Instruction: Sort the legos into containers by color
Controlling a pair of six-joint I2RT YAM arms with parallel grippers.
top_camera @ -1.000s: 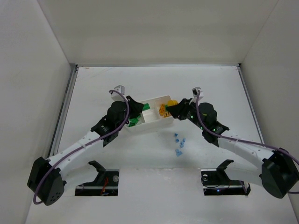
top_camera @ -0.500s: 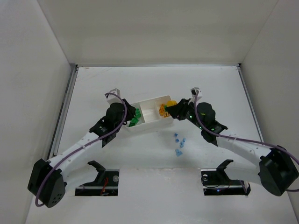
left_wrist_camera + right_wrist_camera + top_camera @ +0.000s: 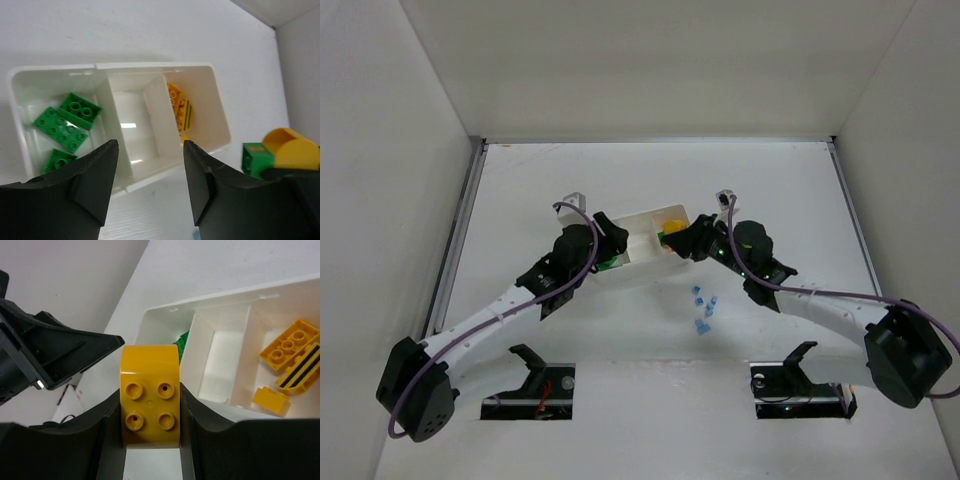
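Note:
The white three-compartment tray point(image 3: 645, 216) lies between my two grippers. In the left wrist view its left compartment holds green legos point(image 3: 65, 127), the middle compartment point(image 3: 131, 122) is bare, and the right one holds yellow-orange legos point(image 3: 180, 107). My right gripper point(image 3: 150, 412) is shut on a rounded yellow brick point(image 3: 150, 370) over the tray's right end point(image 3: 673, 232). A green block point(image 3: 254, 160) shows beside that brick. My left gripper point(image 3: 150, 187) is open and empty at the tray's near left side point(image 3: 610, 245). Several pale blue legos point(image 3: 703, 305) lie on the table.
The tray's thin rim point(image 3: 215, 297) and dividers stand close to both sets of fingers. The left gripper's black body point(image 3: 55, 360) faces the right gripper across the tray. White walls enclose the table on three sides.
My right gripper has moved left and toward the tray with the yellow brick. My left gripper has shifted slightly back along the tray's left end and stays open.

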